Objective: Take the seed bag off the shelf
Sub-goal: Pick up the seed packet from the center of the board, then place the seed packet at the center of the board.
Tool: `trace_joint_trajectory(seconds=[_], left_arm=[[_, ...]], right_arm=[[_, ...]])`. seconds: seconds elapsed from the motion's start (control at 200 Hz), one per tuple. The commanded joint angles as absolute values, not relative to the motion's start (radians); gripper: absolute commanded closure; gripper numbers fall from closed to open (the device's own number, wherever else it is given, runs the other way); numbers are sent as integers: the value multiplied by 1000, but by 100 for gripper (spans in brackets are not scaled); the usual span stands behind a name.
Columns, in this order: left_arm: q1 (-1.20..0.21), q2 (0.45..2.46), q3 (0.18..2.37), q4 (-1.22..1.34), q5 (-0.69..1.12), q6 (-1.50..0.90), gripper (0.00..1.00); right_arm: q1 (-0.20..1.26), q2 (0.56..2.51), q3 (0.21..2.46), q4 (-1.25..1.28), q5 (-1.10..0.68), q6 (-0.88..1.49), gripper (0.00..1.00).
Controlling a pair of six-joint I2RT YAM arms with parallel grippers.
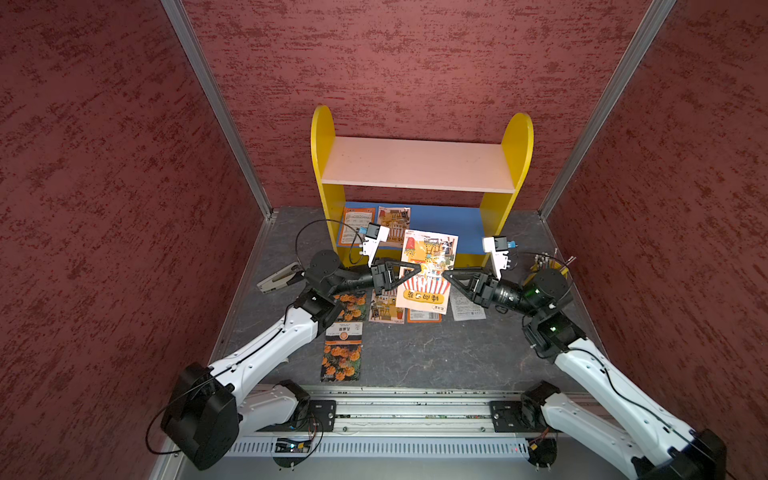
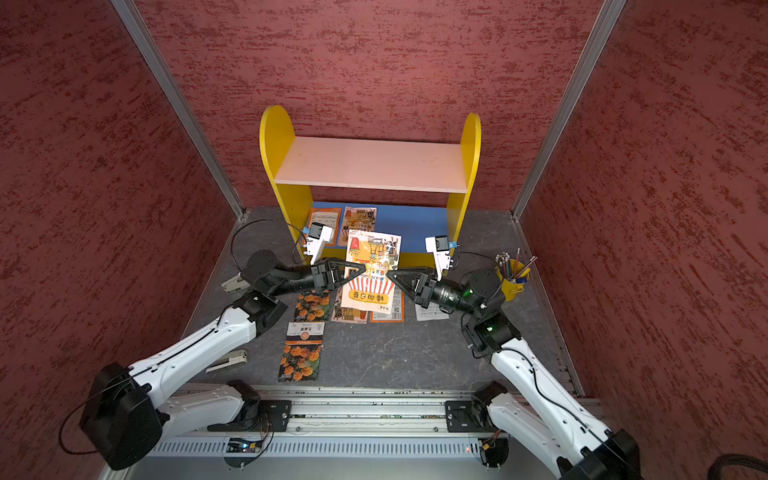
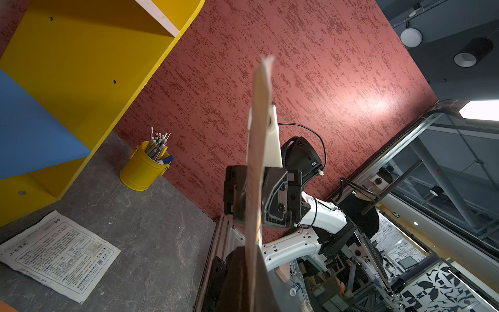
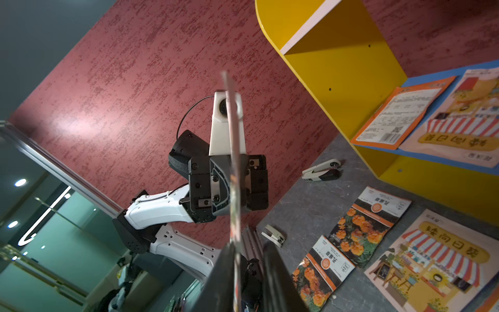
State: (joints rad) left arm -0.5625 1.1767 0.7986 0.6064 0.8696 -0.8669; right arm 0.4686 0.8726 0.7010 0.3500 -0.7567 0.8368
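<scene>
In both wrist views we see the bag (image 3: 258, 151) only from its edge and blurred, so we cannot read its print. There the nearer gripper (image 3: 249, 259) is a dark blur, cut by the picture's edge, and the shelf (image 3: 81, 67) is cut too. In both top views the bag covers parts of the packets (image 1: 386, 309) on the floor. In a top view the right arm hides most of the cup (image 1: 564, 271) and the left arm hides part of a stapler (image 1: 276, 281). The text on the sheet (image 3: 58, 254) is too small to read.
</scene>
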Motion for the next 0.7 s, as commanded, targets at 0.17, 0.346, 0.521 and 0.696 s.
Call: trace_joint_trajectory(seconds=[0.17, 0.346, 0.521, 0.696], left_arm=[[-562, 1206, 836, 562, 858, -828, 89], [-520, 1215, 867, 498, 853, -810, 51], [-425, 1183, 905, 254, 833, -704, 0], [-393, 1131, 999, -160, 687, -476, 0]], right_arm=[[479, 882, 762, 315, -767, 805, 100], [478, 877, 774, 188, -707, 749, 100], [480, 877, 761, 53, -654, 711, 100], [530, 878, 658, 26, -594, 739, 100]])
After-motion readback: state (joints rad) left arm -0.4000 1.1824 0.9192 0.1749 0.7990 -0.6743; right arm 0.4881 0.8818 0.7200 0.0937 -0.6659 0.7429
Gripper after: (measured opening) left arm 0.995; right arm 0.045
